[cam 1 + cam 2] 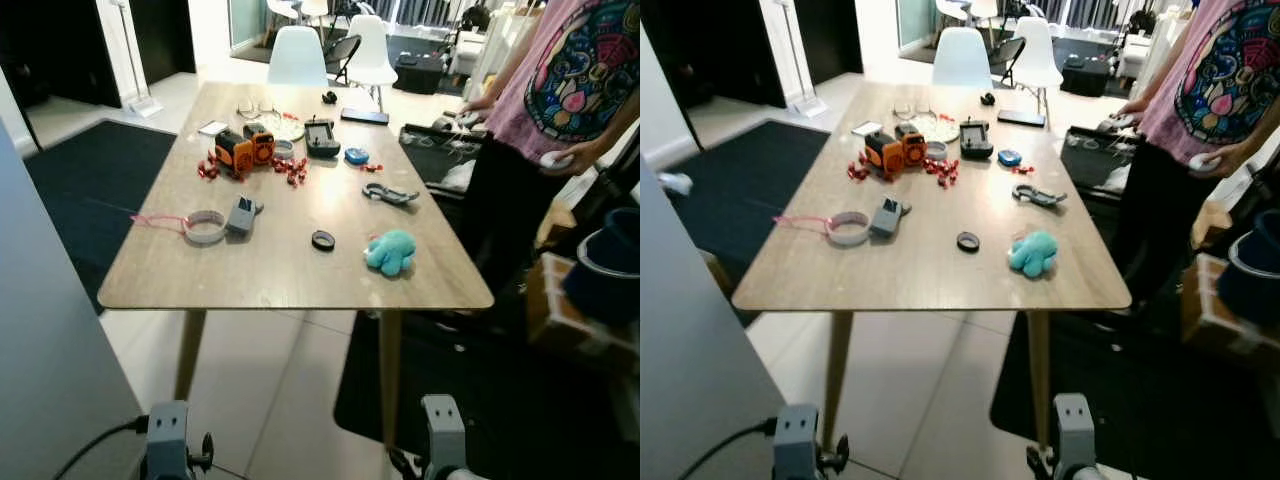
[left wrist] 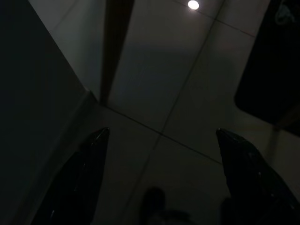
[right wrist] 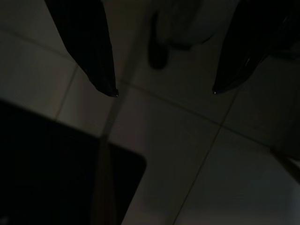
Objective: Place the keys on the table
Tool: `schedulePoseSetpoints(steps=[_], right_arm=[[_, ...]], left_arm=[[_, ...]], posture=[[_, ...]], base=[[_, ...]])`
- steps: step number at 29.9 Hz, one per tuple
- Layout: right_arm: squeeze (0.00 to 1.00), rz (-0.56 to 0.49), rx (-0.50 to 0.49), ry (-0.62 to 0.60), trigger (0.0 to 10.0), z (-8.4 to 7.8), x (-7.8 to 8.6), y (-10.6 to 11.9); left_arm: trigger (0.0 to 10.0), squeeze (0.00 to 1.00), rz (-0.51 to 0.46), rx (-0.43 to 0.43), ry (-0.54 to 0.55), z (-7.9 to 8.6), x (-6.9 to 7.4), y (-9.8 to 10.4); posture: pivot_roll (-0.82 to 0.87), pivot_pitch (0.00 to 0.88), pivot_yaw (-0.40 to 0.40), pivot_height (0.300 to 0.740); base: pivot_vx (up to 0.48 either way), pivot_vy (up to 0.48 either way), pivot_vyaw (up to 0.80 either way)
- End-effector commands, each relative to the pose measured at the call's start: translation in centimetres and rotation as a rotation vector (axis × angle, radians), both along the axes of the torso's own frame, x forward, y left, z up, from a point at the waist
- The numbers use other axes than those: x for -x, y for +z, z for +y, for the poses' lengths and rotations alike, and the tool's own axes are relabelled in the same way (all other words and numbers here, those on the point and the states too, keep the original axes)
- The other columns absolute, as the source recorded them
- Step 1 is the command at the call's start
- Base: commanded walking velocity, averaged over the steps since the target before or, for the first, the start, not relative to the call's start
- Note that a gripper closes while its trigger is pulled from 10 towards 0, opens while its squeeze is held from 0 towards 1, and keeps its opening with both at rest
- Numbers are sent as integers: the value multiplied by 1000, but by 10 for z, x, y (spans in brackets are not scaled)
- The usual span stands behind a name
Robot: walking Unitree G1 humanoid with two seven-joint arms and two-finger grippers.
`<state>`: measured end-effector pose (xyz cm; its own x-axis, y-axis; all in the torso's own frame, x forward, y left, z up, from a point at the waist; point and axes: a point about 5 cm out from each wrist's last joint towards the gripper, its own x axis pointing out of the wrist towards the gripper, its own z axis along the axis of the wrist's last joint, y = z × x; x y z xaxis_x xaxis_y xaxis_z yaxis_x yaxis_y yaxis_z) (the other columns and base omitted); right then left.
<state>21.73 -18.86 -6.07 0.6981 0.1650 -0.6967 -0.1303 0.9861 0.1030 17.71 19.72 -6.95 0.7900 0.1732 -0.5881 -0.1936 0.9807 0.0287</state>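
Both claws hang low over the tile floor, left claw [image 2: 159,150] and right claw [image 3: 164,91] spread wide and empty, while the keys [image 1: 389,193] lie up on the bench [image 1: 250,275], far right, nearer the right arm.
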Motion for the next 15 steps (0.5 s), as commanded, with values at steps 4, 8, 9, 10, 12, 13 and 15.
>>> schedulePoseSetpoints(steps=[4,8,9,10,12,13,15], right_arm=[[0,11,7,19,10000,1,0,0],[0,9,5,30,10000,5,0,-1],[0,8,4,34,10000,6,1,-1],[0,9,3,38,10000,7,1,-2],[0,9,4,43,10000,7,2,-2],[0,8,10,49,10000,7,3,-2],[0,5,32,56,10000,4,6,-3]], left_arm=[[10000,0,-22,9,22,-2,1,1],[10000,0,-29,-4,28,3,1,2],[10000,0,-30,-7,30,4,1,2],[10000,0,-30,-10,31,5,1,2],[10000,0,-30,-13,29,5,1,2],[10000,0,-29,-13,25,3,0,2],[10000,0,-26,-11,3,-2,-2,2]], posture=[[60,47,-138,740],[59,48,-129,740],[58,51,-124,740],[53,51,-120,740],[48,51,-117,740],[39,54,-109,740],[28,56,-95,740]], base=[[0,0,0],[0,0,0],[0,0,0],[0,0,0],[0,0,0],[0,0,0],[0,0,0]])
